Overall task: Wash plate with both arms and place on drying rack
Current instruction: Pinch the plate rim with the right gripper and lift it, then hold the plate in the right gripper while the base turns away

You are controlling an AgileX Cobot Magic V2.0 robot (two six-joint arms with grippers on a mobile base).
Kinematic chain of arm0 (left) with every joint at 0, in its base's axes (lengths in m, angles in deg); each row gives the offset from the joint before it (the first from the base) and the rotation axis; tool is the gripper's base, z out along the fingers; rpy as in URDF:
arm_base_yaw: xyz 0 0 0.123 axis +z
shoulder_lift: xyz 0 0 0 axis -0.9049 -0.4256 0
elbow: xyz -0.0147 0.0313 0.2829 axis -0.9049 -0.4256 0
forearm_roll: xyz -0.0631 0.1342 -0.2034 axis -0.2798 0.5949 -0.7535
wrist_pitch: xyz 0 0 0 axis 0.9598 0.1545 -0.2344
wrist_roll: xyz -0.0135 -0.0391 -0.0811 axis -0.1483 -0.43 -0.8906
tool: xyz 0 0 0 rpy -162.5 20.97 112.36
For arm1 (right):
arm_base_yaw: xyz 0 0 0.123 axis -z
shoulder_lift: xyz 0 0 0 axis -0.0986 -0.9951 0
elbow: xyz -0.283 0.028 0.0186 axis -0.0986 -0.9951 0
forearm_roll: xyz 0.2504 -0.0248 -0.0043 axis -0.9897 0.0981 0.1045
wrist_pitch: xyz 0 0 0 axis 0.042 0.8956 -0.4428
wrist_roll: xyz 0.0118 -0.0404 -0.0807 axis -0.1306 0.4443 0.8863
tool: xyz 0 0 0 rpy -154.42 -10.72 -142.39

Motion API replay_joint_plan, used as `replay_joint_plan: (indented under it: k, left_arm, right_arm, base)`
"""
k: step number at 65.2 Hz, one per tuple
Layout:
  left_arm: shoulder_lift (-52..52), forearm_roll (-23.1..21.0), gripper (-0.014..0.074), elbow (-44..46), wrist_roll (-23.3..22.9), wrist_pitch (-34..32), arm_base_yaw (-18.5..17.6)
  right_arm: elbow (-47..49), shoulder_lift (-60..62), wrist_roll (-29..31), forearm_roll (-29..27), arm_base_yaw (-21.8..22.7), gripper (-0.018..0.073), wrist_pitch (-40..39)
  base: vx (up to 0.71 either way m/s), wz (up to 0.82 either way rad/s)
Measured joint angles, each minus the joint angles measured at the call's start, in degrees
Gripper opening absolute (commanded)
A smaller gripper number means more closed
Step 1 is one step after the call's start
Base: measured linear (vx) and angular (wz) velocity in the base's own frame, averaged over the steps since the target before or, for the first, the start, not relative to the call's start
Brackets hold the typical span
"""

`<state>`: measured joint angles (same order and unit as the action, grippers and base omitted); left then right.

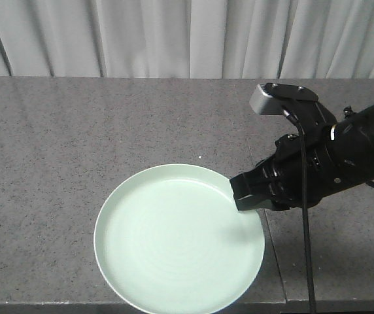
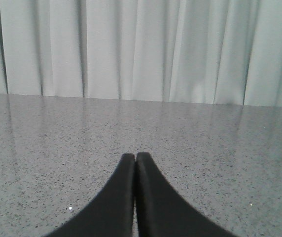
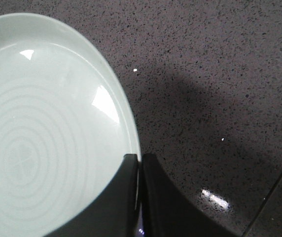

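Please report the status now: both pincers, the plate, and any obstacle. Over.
Left pincer shut, empty, over the counter. Right pincer shut on plate rim. Plate held above counter, near front edge. Drying rack not in view.

The grey counter (image 1: 69, 137) lies open left of and behind the plate (image 1: 174, 242), up to the curtain (image 1: 174, 39); the right gripper (image 1: 244, 195), clamped on the plate's right rim, and its arm (image 1: 363, 144) block that side; the left gripper (image 2: 135, 157) faces bare counter.
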<state>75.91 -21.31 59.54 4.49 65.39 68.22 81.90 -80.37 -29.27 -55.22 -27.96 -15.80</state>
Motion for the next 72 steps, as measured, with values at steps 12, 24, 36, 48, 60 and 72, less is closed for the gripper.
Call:
replay_joint_plan:
  k: [12, 24, 36, 48, 60, 72]
  left_arm:
    - [0.0, 0.0, -0.0006, 0.0, 0.0, 0.0, 0.0]
    - [0.0, 0.0, -0.0006, 0.0, 0.0, 0.0, 0.0]
    - [0.0, 0.0, -0.0006, 0.0, 0.0, 0.0, 0.0]
    - [0.0, 0.0, -0.0006, 0.0, 0.0, 0.0, 0.0]
    - [0.0, 0.0, -0.0006, 0.0, 0.0, 0.0, 0.0]
    - [0.0, 0.0, -0.0006, 0.0, 0.0, 0.0, 0.0]
  right_arm:
    - [0.0, 0.0, 0.0, 0.0, 0.0, -0.0008, 0.0]
    - [0.0, 0.0, 0.0, 0.0, 0.0, -0.0008, 0.0]
    - [0.0, 0.0, 0.0, 0.0, 0.0, -0.0008, 0.0]
    - [0.0, 0.0, 0.0, 0.0, 0.0, -0.0008, 0.4]
    - [0.0, 0.0, 0.0, 0.0, 0.0, -0.0008, 0.6]
    - [0.0, 0.0, 0.0, 0.0, 0.0, -0.0008, 0.6]
  base:
    - [-0.01, 0.03]
    - [-0.02, 0.08]
    - [-0.03, 0.15]
    - [-0.02, 0.26]
    - [-0.01, 0.38]
    - [-0.02, 0.45]
